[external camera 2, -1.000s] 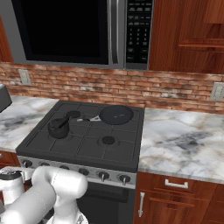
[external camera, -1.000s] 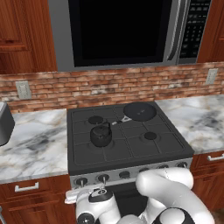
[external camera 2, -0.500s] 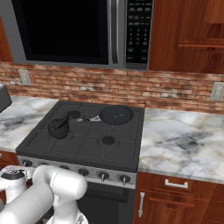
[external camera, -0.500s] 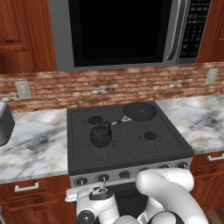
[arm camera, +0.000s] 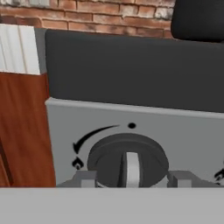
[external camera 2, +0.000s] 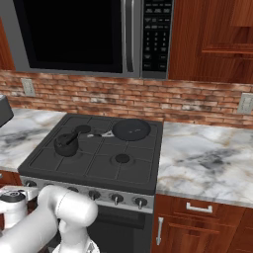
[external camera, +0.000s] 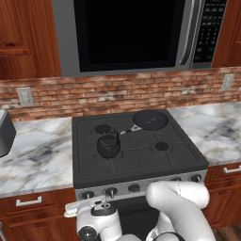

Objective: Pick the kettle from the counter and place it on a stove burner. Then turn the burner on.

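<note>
- Left base view: one kettle [external camera: 108, 144] sits on the front-left stove burner [external camera: 109, 155]; one flat black pan [external camera: 150, 119] on the back-right. Four burners, six knobs [external camera: 110, 191] along the front panel. Marble worktop [external camera: 35, 150] on both sides, microwave [external camera: 129, 33] above. Arm folded low, hand [external camera: 96, 214] down at the left end of the knob row.
- Right base view: same count, kettle [external camera 2: 66, 144] on the front-left burner, pan [external camera 2: 131, 129] back-right. Elbow [external camera 2: 69, 207] bent in front of the stove, wrist at the left knobs.
- Hand view: one knob [arm camera: 127, 158] dead ahead and close, flame mark to its left. Fingertips [arm camera: 85, 178] sit either side of the knob; jaws [arm camera: 131, 180] look spread around it, contact cannot be told.
</note>
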